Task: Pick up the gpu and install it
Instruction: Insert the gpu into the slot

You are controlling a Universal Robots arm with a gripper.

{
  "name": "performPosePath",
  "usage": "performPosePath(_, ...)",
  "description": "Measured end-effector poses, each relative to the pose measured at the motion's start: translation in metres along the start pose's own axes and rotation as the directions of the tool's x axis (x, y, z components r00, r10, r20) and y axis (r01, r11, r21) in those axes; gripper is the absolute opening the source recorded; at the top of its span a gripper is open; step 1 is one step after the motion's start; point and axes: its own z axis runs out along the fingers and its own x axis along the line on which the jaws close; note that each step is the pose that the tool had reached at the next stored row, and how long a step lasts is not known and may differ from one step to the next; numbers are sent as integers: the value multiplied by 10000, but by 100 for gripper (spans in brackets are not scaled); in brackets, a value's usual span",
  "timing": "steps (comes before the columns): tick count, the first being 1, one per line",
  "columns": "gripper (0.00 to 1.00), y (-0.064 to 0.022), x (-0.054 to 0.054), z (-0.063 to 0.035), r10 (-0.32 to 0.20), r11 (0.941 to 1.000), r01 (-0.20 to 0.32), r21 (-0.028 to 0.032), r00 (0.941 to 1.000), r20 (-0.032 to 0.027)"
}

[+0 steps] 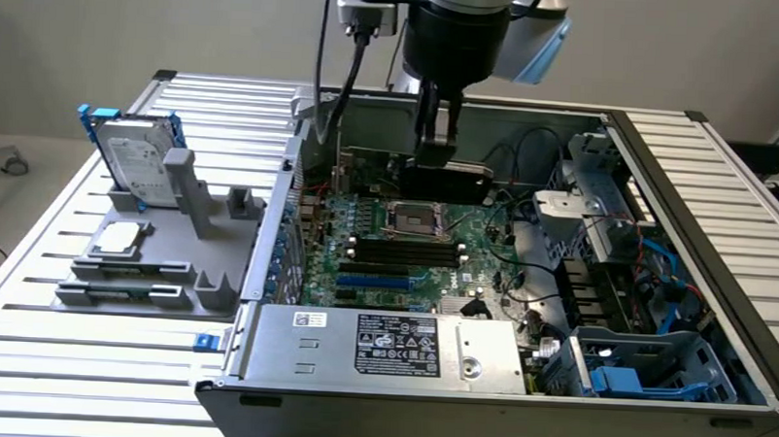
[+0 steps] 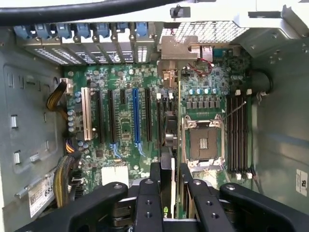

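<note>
Wrist view: your end effector (image 2: 170,169) is grasping the gpu (image 2: 169,133) edge-on over the motherboard (image 2: 125,96); seemingly not yet seated.

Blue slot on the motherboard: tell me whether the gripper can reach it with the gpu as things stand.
Probably yes. The gripper holds the gpu edge-down above the motherboard, and the blue slot lies bare, with no cable or card across it.

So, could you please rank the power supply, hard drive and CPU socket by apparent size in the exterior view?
1. power supply, nearest the camera
2. hard drive
3. CPU socket
</note>
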Motion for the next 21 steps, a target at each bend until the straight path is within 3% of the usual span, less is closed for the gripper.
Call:
performPosePath(7, 26, 0, 31, 102, -648, 9979, 648, -80, 9979, -15)
performPosePath(16, 26, 96, 81, 204, -726, 9973, 726, -93, 9974, -26)
performPosePath(21, 26, 171, 187, 261, -729, 9973, 728, -92, 9973, -25)
